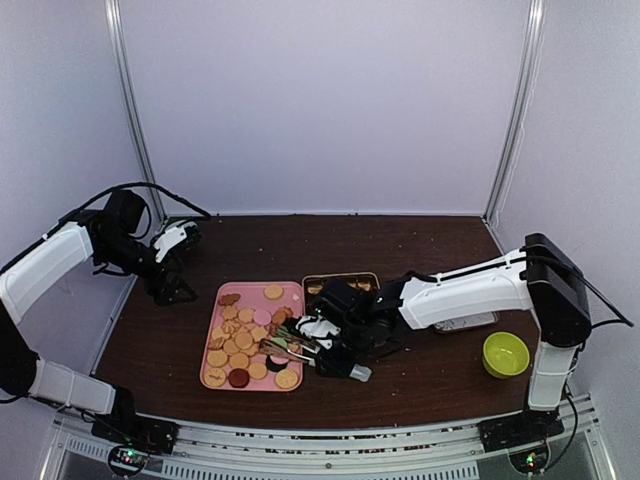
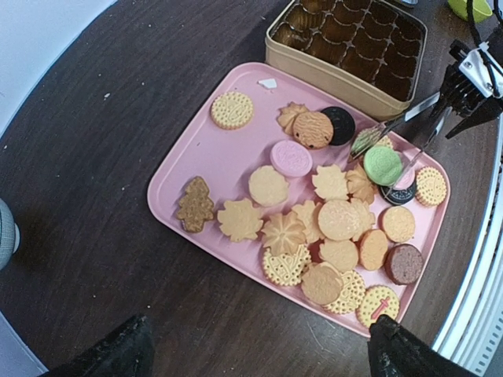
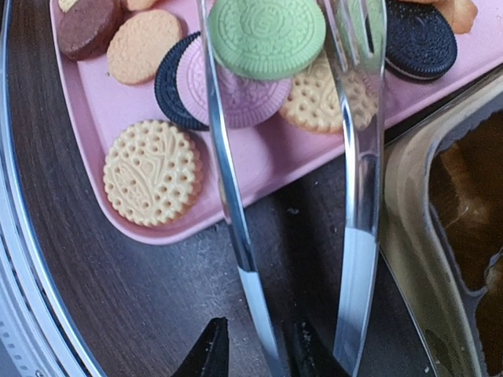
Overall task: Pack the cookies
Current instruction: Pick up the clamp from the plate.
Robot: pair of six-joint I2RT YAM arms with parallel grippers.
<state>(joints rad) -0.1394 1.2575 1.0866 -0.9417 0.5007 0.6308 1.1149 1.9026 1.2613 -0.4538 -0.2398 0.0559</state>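
Step in hand: picking. The right tool point(image 2: 462, 88) clamps the tongs point(image 3: 236, 220), whose blades straddle the green cookie point(image 3: 267, 35). We judge a squeeze comes next, then a lift to the tin point(image 2: 346, 47). The cookies point(image 2: 314, 212) lie on the pink tray point(image 2: 189, 169), and overlapping neighbours crowd the pick. The left tool point(image 2: 259, 355), spread wide, hovers over the worktop point(image 2: 94, 157).

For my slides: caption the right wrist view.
Right claw grips metal tongs, arms flanking a green cookie over the pink tray.
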